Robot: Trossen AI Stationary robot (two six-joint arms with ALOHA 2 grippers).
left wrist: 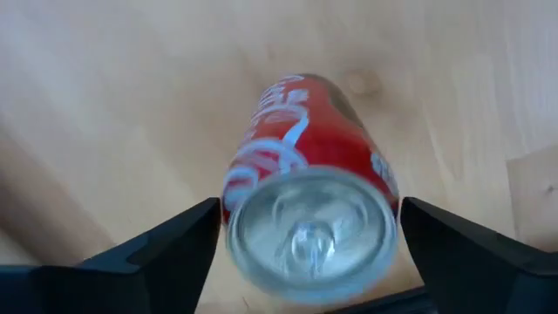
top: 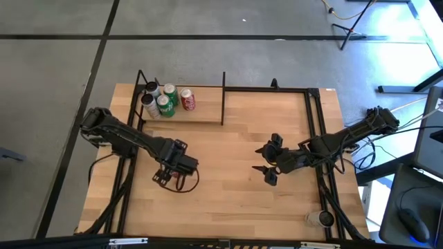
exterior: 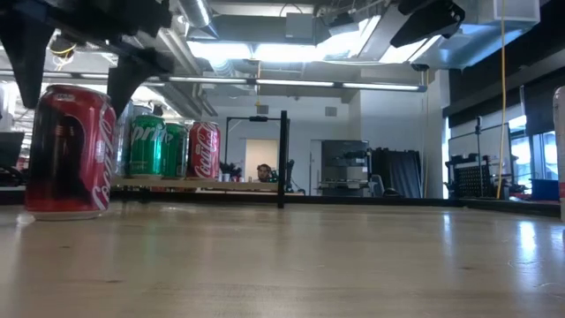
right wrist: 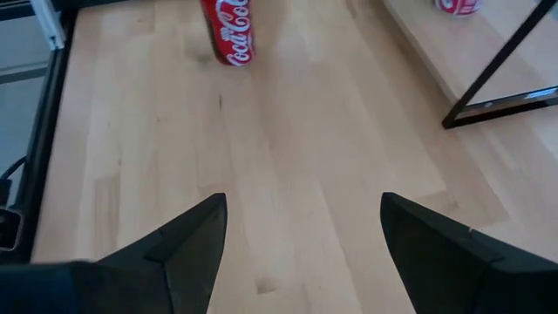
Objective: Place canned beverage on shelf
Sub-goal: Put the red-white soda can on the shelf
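So my left fingers (left wrist: pixel 305 253) sit apart around the upright red can (left wrist: pixel 309 201) on the table (top: pixel 228 200), next I clamp, then lift toward the shelf (top: pixel 201 114).

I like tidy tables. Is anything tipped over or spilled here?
No. The red can stands upright on the table between the left end effector's open fingers, and the cans on the shelf stand upright too.

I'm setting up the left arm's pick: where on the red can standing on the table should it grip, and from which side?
Grip the red can across its round side wall, near mid-height, coming down from above. It stands upright on the table with clear space around it, and the left gripper already sits over it, fingers open either side.
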